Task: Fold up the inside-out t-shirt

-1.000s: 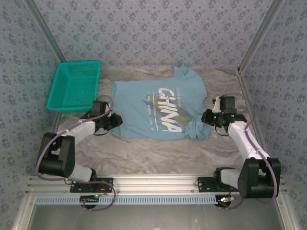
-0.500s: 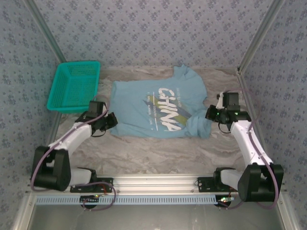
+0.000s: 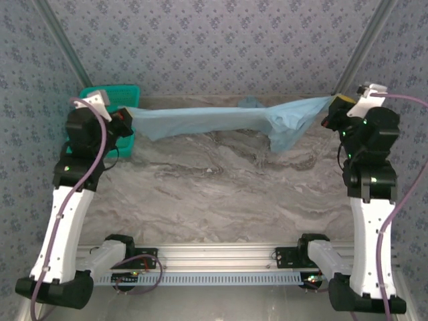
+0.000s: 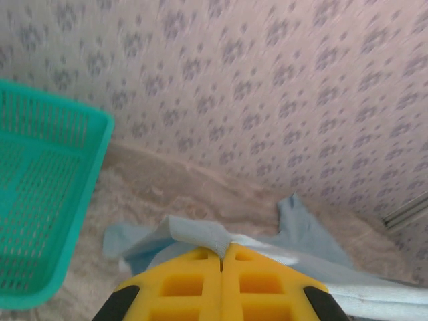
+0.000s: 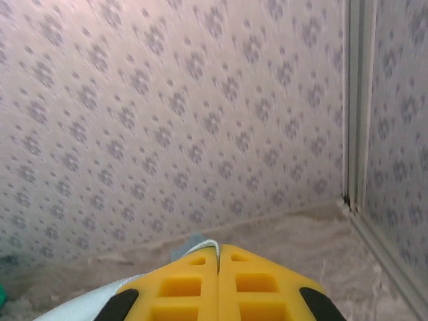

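The light blue t-shirt hangs stretched in the air between both arms, above the back of the marble table, its right part drooping in a fold. My left gripper is shut on its left edge, up near the basket. In the left wrist view the yellow fingers pinch a fold of blue cloth. My right gripper is shut on the shirt's right edge, high at the back right. In the right wrist view a thin white-blue hem sits between its fingers.
A teal mesh basket stands at the back left, partly behind my left arm; it is also in the left wrist view. Patterned walls close in the back and sides, with a metal post in the right corner.
Both arms have risen from the table and pulled apart, lifting the shirt off the surface and stretching it taut. The left gripper closed on the shirt's edge.
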Robot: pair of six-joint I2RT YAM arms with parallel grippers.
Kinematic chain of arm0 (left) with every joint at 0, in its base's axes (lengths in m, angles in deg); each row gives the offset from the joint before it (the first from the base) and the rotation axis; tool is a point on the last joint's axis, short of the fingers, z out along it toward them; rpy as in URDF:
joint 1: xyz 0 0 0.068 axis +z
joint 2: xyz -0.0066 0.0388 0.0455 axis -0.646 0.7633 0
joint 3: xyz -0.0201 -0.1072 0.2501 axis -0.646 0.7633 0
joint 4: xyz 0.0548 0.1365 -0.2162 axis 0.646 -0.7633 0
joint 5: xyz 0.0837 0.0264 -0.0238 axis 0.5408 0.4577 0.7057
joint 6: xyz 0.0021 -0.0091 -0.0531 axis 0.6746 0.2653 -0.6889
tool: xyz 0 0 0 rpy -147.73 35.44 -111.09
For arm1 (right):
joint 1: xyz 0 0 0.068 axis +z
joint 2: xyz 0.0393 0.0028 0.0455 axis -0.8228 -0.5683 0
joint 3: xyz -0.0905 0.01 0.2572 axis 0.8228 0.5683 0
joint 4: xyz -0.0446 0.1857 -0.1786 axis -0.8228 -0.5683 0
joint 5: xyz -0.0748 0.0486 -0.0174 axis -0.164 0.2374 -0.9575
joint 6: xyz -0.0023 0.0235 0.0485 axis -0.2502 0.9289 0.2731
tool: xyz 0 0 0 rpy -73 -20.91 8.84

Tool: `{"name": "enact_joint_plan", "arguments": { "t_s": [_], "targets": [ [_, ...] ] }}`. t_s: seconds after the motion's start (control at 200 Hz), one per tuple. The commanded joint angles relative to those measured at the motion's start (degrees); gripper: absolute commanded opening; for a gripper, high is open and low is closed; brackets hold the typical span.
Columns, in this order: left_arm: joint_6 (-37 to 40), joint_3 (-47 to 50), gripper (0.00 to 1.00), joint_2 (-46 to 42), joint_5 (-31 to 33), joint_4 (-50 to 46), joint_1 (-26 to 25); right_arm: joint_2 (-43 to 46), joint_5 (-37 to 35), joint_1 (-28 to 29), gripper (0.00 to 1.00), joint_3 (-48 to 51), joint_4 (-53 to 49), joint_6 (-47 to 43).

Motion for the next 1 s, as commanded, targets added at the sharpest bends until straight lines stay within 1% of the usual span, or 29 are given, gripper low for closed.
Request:
{"name": "enact_joint_plan", "arguments": {
  "t_s": [0.0,0.195,0.27,0.39,0.47,0.535,0.64,0.809,0.914,0.994],
  "targets": [
    [2.47,-6.59,0.00,-3.11,1.21,-4.13,0.15,1.67,-0.53,-0.51,0.00,-7.25,1.05,-4.63],
    [5.48,-19.90,0.00,-5.47,4.02,-8.33,0.07,1.55,-1.17,-0.51,0.00,-22.17,-2.47,-6.68],
    [5.96,-25.47,0.00,-5.28,3.68,-9.36,0.08,0.53,-2.63,-0.52,0.00,-28.84,-4.13,-8.21],
    [7.13,-34.16,0.00,-3.26,3.67,-11.17,0.16,-2.12,-6.32,-0.21,0.00,-39.79,-6.93,-10.67],
    [8.28,-38.19,0.00,-0.99,4.03,-12.83,0.16,-5.31,-7.96,0.62,0.00,-46.11,-9.69,-12.57],
    [9.07,-39.40,0.00,1.26,4.57,-13.11,0.16,-8.57,-8.90,1.55,0.00,-50.15,-11.35,-13.94],
    [9.91,-39.14,0.00,5.90,6.11,-12.98,0.16,-13.22,-9.91,2.81,0.00,-51.67,-11.37,-15.77],
    [10.90,-37.84,0.00,13.96,6.60,-11.13,0.18,-20.56,-10.69,2.43,0.00,-51.78,-8.70,-16.99],
    [11.72,-38.12,0.00,18.70,6.86,-8.32,0.29,-24.95,-8.89,0.80,0.00,-52.44,-7.54,-15.05],
    [11.95,-40.19,0.00,22.48,5.30,-8.30,0.33,-28.42,-5.73,-1.11,0.00,-54.32,-5.95,-12.02]
  ]
}}
